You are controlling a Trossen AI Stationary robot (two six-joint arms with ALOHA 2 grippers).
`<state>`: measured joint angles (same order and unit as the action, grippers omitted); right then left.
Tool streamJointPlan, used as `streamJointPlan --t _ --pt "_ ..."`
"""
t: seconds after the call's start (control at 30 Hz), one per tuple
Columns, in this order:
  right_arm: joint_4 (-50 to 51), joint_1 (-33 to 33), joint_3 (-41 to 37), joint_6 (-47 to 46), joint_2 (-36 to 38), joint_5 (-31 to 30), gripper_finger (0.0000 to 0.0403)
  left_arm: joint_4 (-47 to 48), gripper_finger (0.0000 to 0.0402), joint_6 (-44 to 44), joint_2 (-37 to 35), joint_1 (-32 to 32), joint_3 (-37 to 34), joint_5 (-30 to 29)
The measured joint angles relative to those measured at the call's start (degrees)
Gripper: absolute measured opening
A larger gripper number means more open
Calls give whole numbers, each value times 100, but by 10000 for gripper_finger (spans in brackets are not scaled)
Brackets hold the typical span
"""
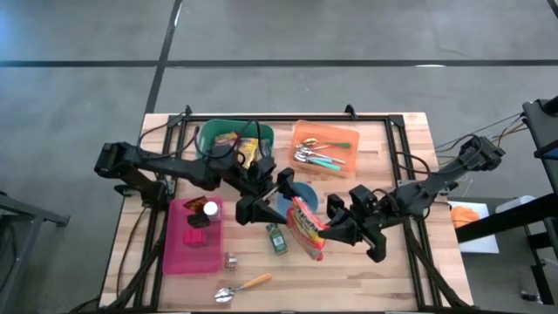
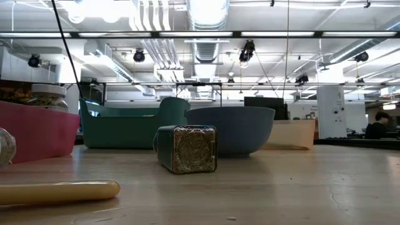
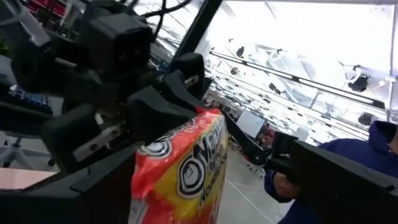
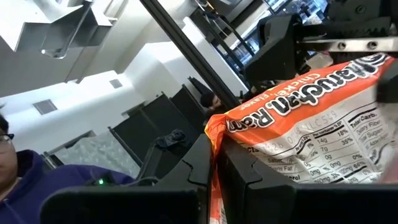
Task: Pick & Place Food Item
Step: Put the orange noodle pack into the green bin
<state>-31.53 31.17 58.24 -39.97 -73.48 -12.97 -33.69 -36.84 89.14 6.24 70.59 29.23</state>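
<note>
Above the middle of the wooden tabletop (image 1: 375,279), the right gripper (image 1: 333,228) has its fingers clenched on one end of the ramen packet (image 1: 307,228). The left gripper (image 1: 281,187) waits spread wide at the packet's other end. Around them: a blue bowl (image 2: 231,128), green bin (image 2: 125,125), pink bin (image 1: 187,244), orange cutlery tray (image 1: 327,144). Behind is an open room under ceiling lights and ducts.

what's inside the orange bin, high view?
The orange bin holds a pile of cutlery: metal spoon bowls, with teal and green handles. The pieces overlap, so an exact count, and anything beneath them, cannot be seen.
</note>
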Motion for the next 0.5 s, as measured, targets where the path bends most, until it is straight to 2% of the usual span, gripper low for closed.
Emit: streamJointPlan --t 0.33,0.5 --pt "-8 -90 221 129 -132 169 8 -94 395 114 0 241 0 39" --pt "-4 -126 251 118 -176 275 8 -129 350 243 0 282 0 81"
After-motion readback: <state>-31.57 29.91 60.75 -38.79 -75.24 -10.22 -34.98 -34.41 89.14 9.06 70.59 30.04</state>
